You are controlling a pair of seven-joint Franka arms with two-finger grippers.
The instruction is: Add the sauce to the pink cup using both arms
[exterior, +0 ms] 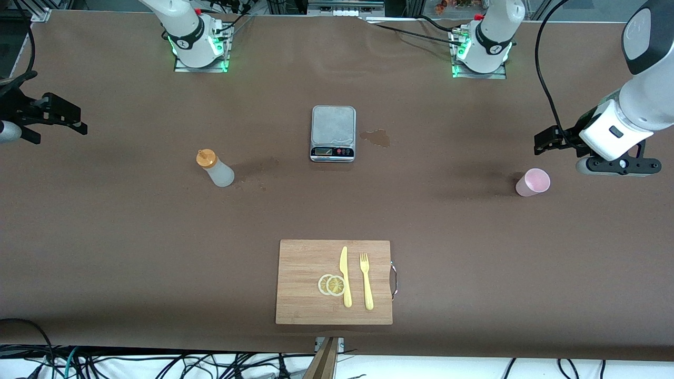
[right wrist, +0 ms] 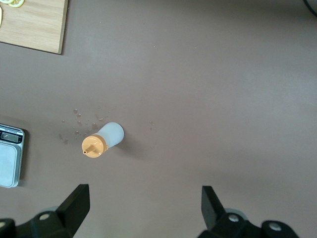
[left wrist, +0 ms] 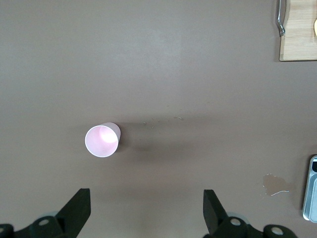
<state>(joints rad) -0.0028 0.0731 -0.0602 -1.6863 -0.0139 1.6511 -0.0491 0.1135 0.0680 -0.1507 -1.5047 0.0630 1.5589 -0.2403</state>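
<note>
Standing whitish sauce (exterior: 218, 169), orange cap

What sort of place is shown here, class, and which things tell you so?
Probably a robotics lab set up as a mock kitchen: two bolted arm bases on a brown-covered table, loose cables, and a kitchen scale near a cutting board.

Brown table (exterior: 131, 252) carries sauce bottle (exterior: 215, 168) upright at approx 9 o'clock and pink cup (exterior: 532, 182) upright at 3 o'clock, well apart. Scale (exterior: 333, 133) sits near centre toward 12, w/ a wet stain (exterior: 376, 138) just beside it. Wooden cutting board (exterior: 305, 263) lies at 6 o'clock.
</note>
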